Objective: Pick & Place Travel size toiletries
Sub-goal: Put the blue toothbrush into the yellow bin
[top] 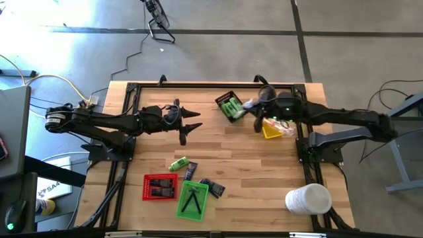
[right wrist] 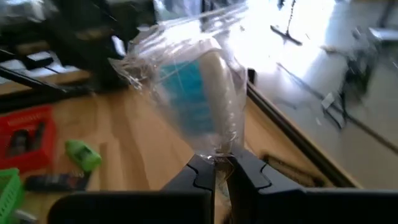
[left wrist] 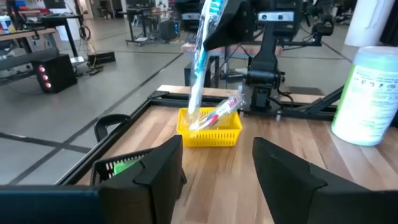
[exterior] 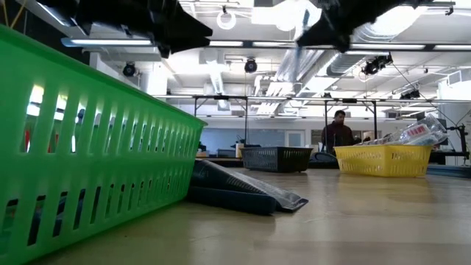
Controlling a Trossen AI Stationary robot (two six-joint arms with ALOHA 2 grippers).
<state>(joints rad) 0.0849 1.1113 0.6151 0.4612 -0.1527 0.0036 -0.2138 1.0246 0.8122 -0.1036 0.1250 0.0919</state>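
Wood counter (top: 225, 152) busy. Right hand (right wrist: 219, 167) clenched on clear-wrapped stick (left wrist: 200, 62), held high left of yellow tray (left wrist: 208, 132), by black tray; stick's long axis near upright, lower end well above counter, likely move right, then drop. Left hand (top: 193, 123) released, empty, mid-counter. Green bottle (top: 178, 164) and dark packets (top: 210, 187) lay nearer left hand, by red tray (top: 158, 187).

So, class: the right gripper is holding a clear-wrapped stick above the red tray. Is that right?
Not quite. The right gripper does hold the clear-wrapped stick, but by the black tray, not above the red one. The left wrist view shows the stick, and the high view shows its place.
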